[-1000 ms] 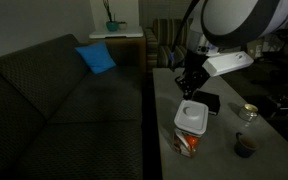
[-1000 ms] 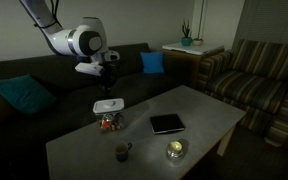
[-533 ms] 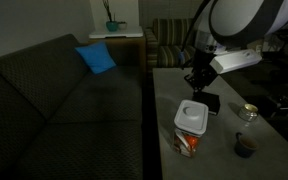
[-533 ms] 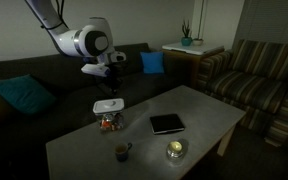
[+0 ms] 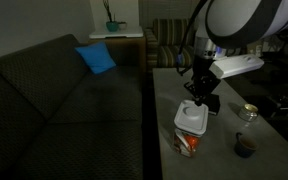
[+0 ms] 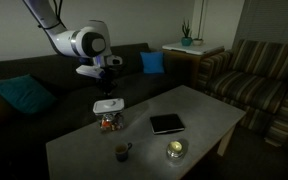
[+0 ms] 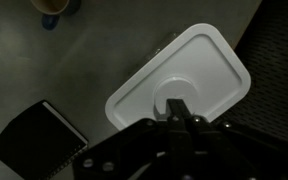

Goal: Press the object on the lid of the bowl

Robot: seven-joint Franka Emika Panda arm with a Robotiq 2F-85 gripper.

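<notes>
**End effector poised over the bowl's lid; the press itself looks still to come**

In an exterior view, a dark sofa with a blue cushion fills the left. To its right, a grey tabletop carries the bowl, which has clear sides showing orange-red contents and is closed by the white lid. The end effector points down at the bowl's 12 o'clock, directly above the lid. A flat black slab lies at the bowl's 1 o'clock, a glass dish at 2 o'clock, and a dark cup at 4 o'clock.

Judging progress, the approach and alignment look done. The final descent and the press remain.

An exterior view from the side shows a clear gap of dim air between the fingertips and the lid, so nothing is being pushed yet.

The wrist view shows the object, a raised round white button at the middle of the lid. There the fingers are drawn together into one narrow point, holding nothing. Their tip overlaps the button, so the aim looks good.
</notes>
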